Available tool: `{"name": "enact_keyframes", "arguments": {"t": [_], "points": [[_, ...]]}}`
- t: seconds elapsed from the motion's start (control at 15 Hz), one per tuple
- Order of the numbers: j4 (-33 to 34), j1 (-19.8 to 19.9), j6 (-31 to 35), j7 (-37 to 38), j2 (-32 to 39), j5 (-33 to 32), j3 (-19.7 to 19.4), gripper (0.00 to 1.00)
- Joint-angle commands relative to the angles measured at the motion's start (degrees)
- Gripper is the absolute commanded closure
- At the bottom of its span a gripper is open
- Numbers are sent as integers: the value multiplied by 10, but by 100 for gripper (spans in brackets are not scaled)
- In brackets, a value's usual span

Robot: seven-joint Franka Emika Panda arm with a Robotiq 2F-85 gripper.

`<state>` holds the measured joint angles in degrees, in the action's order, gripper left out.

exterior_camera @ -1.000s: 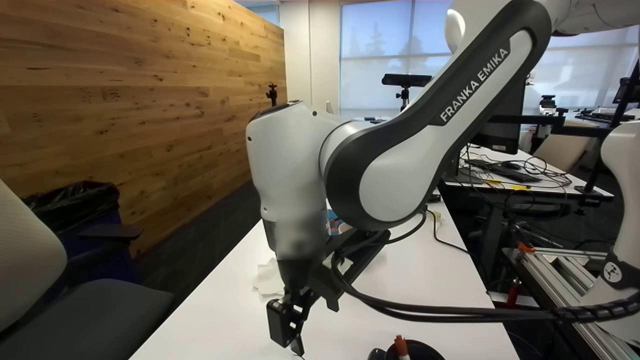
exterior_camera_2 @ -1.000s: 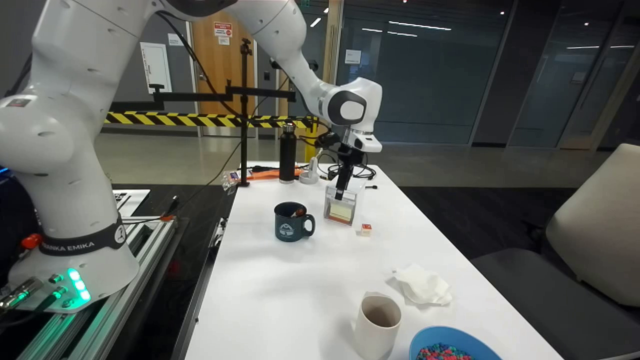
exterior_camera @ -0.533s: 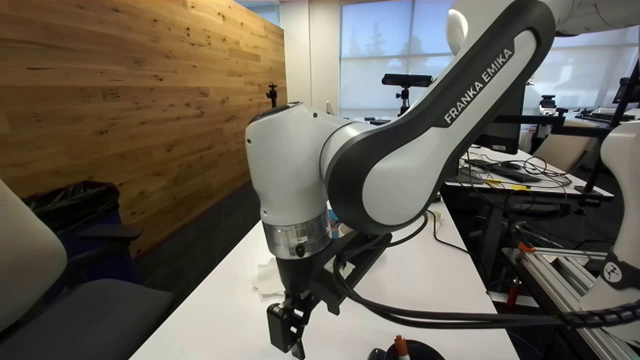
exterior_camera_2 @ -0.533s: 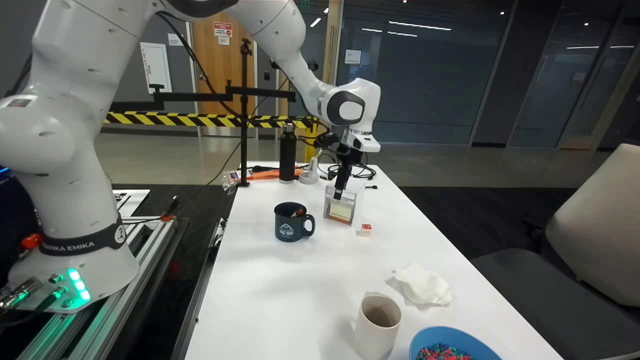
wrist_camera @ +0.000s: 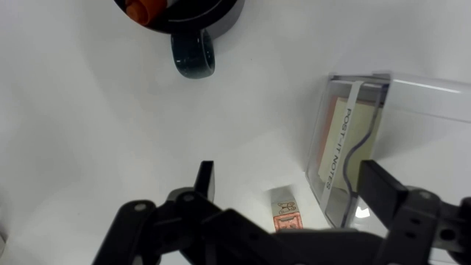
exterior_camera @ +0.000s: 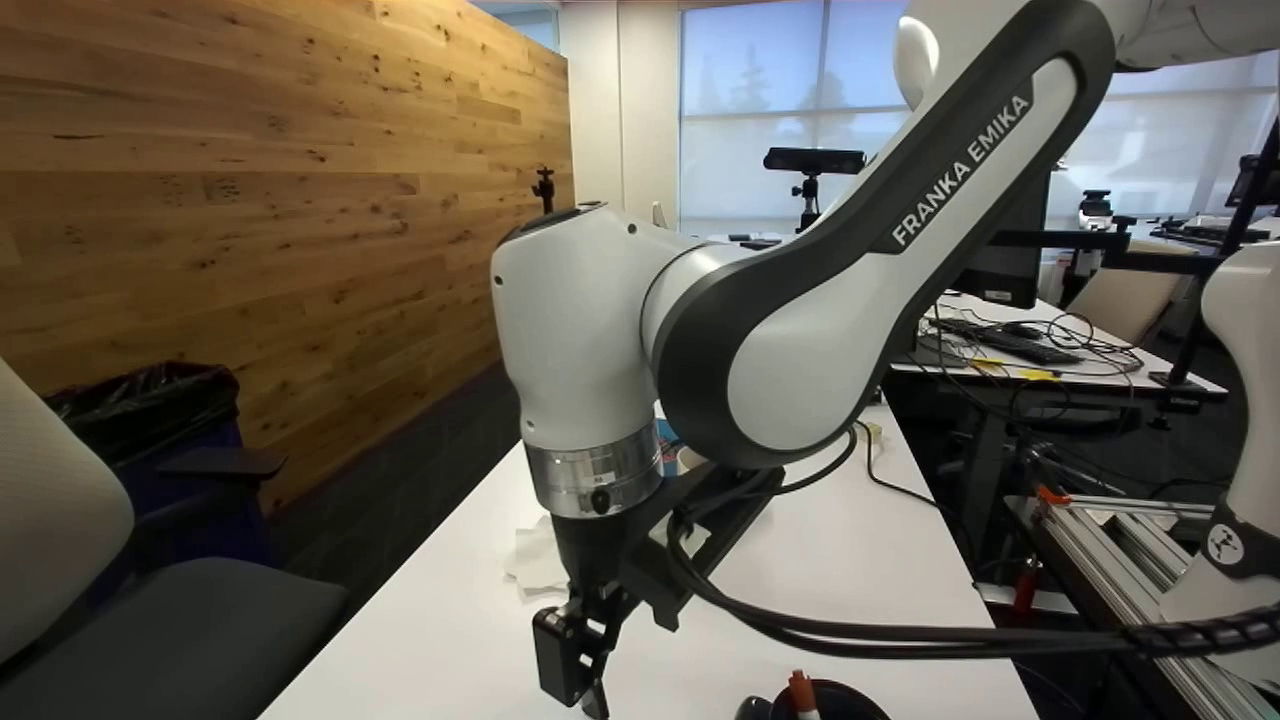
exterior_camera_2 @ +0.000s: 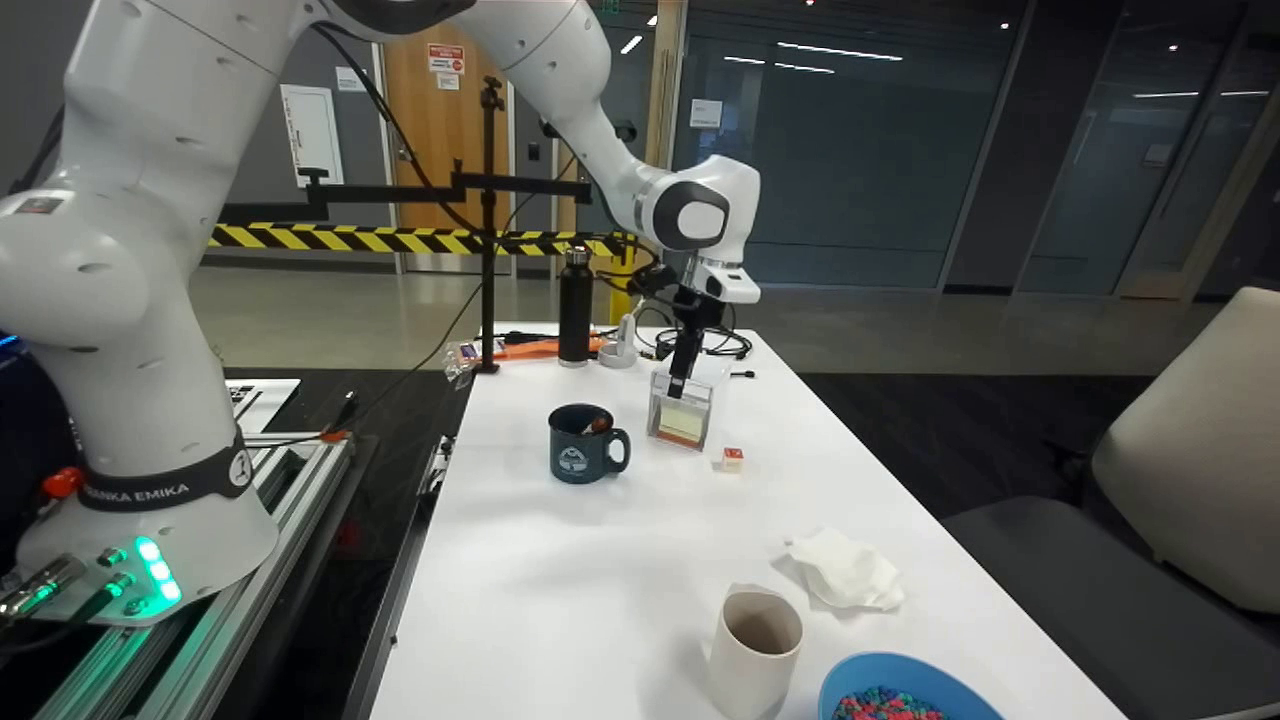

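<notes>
Arm (exterior_camera: 790, 380) & gripper (wrist_camera: 289, 176) have shifted only slightly vs. 1 s ago; things on the white table (wrist_camera: 121, 147) look unmoved. Gripper's fingers (wrist_camera: 382, 195) are spread wide, w/ a small cube (wrist_camera: 287, 215) showing btwn them in the wrist view. Cube, pale w/ a red-orange printed face up, sits on the table just beside a clear box (wrist_camera: 336, 207). Box has yellow notes (wrist_camera: 358, 129) inside & a strip label (wrist_camera: 338, 151) reading POST-IT NOTES. One finger overlaps the box in that view; can't tell if they touch. Dark mug (wrist_camera: 193, 55) w/ an orange-capped marker (wrist_camera: 145, 10) stands nearby. Tissue (exterior_camera_2: 848, 575), beige cup (exterior_camera_2: 745, 680) & blue bowl (exterior_camera_2: 900, 668) w/ multicol. bits (exterior_camera_2: 885, 706) are farther along the table in an exterior view.
</notes>
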<state>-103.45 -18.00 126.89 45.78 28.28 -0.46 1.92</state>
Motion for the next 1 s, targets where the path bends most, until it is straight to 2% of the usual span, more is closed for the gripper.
{"name": "enact_keyframes", "arguments": {"t": [0.0,0.67,0.93], "points": [[-26,-2,20,12,-21,-4,3,0],[-61,0,32,17,-40,-4,3,0],[-54,1,35,18,-34,-8,0,0]]}}
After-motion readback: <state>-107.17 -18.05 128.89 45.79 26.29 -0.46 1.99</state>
